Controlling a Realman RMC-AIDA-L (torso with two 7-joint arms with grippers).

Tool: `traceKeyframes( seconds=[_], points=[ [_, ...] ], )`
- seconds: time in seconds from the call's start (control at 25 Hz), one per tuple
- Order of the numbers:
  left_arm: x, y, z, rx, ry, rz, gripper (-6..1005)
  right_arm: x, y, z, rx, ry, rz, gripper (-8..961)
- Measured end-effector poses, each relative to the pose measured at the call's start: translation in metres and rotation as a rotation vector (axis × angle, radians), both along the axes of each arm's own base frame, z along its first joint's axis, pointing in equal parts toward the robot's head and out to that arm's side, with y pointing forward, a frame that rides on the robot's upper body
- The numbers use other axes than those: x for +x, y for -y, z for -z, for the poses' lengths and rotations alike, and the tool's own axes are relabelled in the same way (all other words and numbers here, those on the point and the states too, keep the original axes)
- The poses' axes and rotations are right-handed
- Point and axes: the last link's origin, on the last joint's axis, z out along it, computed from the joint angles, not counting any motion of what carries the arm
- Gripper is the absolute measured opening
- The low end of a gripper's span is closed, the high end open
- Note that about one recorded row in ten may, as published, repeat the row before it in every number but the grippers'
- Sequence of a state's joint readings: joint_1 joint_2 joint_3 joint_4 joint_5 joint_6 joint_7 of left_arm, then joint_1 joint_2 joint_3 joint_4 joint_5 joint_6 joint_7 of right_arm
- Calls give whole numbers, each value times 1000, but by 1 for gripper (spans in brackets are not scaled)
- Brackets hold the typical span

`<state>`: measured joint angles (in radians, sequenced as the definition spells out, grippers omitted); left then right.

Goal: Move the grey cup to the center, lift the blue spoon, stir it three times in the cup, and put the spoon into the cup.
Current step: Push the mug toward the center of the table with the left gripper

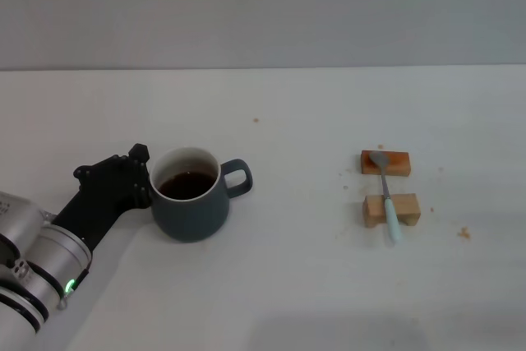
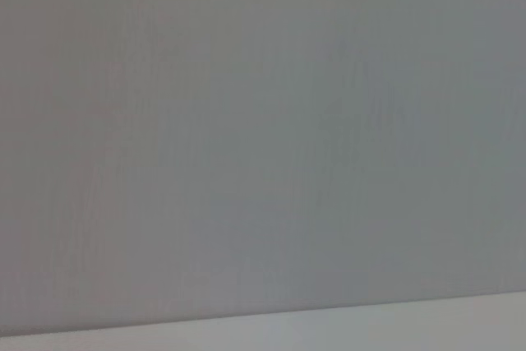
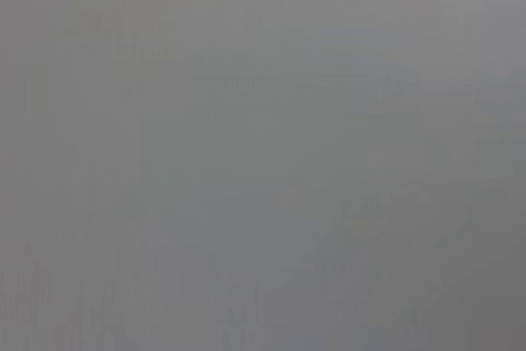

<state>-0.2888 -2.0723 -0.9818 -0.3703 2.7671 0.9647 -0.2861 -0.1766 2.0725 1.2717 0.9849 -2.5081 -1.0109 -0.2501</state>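
The grey cup (image 1: pixel 191 207) stands on the white table at the left in the head view. It holds dark brown liquid and its handle points right. My left gripper (image 1: pixel 141 187) is black and sits tight against the cup's left side. The blue spoon (image 1: pixel 386 195) lies at the right across two small wooden blocks, with its metal bowl on the far block and its pale blue handle pointing toward me. My right gripper is out of view. The right wrist view shows only plain grey surface; the left also shows a white strip along the bottom.
The orange-stained wooden block (image 1: pixel 385 162) and the plain wooden block (image 1: pixel 392 210) carry the spoon. Small crumbs (image 1: pixel 464 233) lie on the white table (image 1: pixel 296 285) at the right. A grey wall runs behind the table's far edge.
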Motion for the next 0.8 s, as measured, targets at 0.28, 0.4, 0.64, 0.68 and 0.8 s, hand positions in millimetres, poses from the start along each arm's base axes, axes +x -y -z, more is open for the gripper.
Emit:
traceKeyframes(
  seconds=[0.28,0.4,0.64,0.68,0.8],
  points=[
    [3,4,3,-11,6,12,-2,-1,-1,0,1,0,-3,840],
    [5,5,5,-22,7,23,-2,-1,-1,-1,1,1,-5,840],
    [14,11,15,-64,8,62,-2,-2,-2,-1,1,1,-7,840],
    [15,11,16,-70,8,67,-2,-2,-2,-1,0,1,-8,840],
    [20,14,21,-90,12,82,-2,-2,-2,-1,1,1,-8,840]
  ],
)
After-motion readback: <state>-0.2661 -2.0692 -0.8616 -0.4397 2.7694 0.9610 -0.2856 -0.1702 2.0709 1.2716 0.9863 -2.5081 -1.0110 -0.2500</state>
